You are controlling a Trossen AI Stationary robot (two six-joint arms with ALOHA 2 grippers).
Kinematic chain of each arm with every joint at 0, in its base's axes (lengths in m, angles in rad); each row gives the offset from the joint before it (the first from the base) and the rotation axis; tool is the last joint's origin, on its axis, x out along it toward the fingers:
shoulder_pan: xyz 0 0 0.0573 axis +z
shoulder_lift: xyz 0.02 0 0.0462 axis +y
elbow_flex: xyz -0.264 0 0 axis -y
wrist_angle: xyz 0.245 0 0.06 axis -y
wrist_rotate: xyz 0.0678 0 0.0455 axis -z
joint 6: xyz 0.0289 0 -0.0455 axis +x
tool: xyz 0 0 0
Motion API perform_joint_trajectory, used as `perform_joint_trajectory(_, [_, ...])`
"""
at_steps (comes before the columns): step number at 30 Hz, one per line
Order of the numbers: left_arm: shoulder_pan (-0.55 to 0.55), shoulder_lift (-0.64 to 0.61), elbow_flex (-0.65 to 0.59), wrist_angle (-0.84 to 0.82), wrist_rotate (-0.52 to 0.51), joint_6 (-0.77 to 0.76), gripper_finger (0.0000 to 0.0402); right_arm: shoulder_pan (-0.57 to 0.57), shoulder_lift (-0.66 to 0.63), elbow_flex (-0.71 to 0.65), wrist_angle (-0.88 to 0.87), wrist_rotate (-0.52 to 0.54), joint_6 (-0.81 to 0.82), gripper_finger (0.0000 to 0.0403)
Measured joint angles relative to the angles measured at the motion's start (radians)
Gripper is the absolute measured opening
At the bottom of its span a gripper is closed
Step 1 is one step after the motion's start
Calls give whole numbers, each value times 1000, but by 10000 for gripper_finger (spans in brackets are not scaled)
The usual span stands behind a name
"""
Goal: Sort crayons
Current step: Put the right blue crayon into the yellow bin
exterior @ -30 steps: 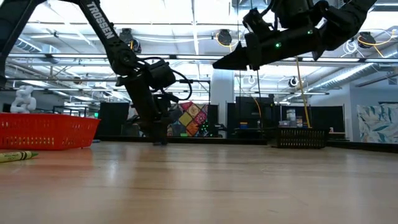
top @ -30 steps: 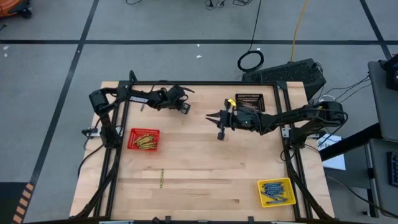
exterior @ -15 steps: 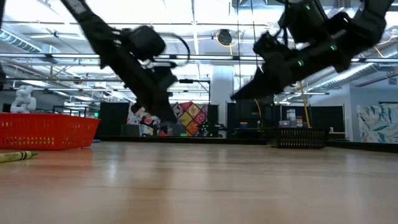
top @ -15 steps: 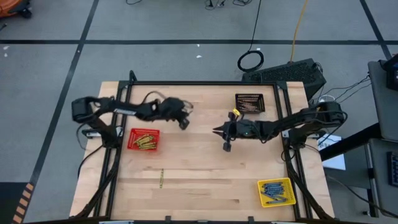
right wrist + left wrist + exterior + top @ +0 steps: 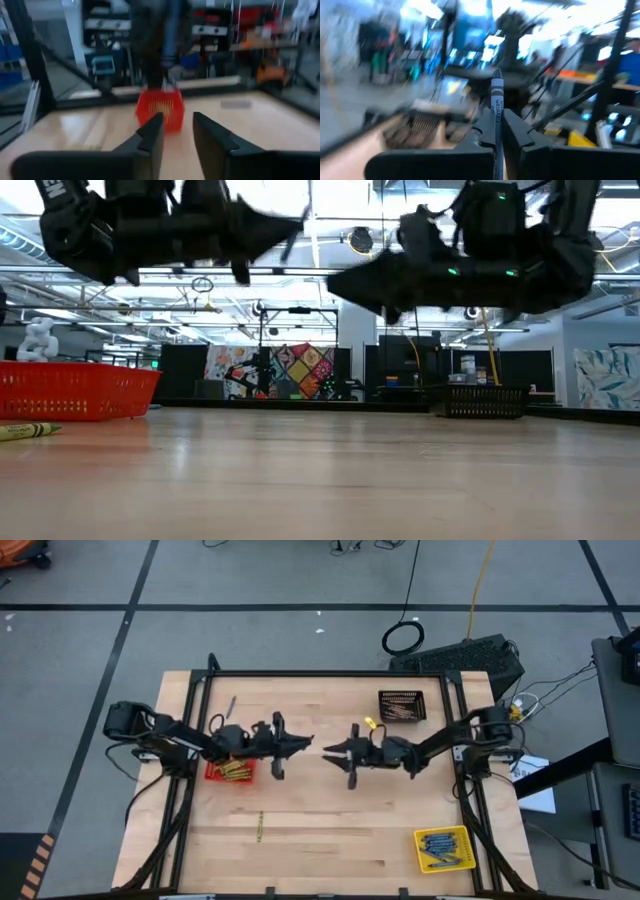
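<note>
Above the middle of the table, my left gripper [image 5: 303, 743] is shut on a grey crayon [image 5: 496, 97], its fingers level and pointing toward the table's right. My right gripper [image 5: 330, 750] faces it a short way off, open, with nothing between its fingers [image 5: 150, 132]. A loose crayon [image 5: 260, 827] lies flat on the wood near the front left, and another [image 5: 229, 705] lies at the far left. Gold crayons lie in the red basket [image 5: 214, 772], and blue ones in the yellow basket [image 5: 444, 832]. My left gripper pinches the grey crayon's labelled shaft [image 5: 496, 117] between its two fingers. The fingers come level from the table's left. One end of the crayon [image 5: 496, 80] juts out past the fingertips. The crayon is lifted clear of the table.
A black basket [image 5: 401, 697] stands at the far right, the yellow basket at the near right corner, the red basket [image 5: 75, 390] at the left below my left arm. Bare wood lies between them.
My left gripper has shut on the grey crayon at the table's far left part, risen off the wood, tipped from pointing down to level and swung toward the middle. My right gripper has sunk and drawn a little toward the near edge, levelling out opposite it.
</note>
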Motion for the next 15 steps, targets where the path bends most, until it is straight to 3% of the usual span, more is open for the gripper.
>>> perform_joint_trajectory(8, [-54,-3,12,125,32,115,2,7,67,201,39,-11,-129,161])
perform_joint_trajectory(15, [-61,-3,12,132,43,117,2,31,69,279,-11,-27,-190,151])
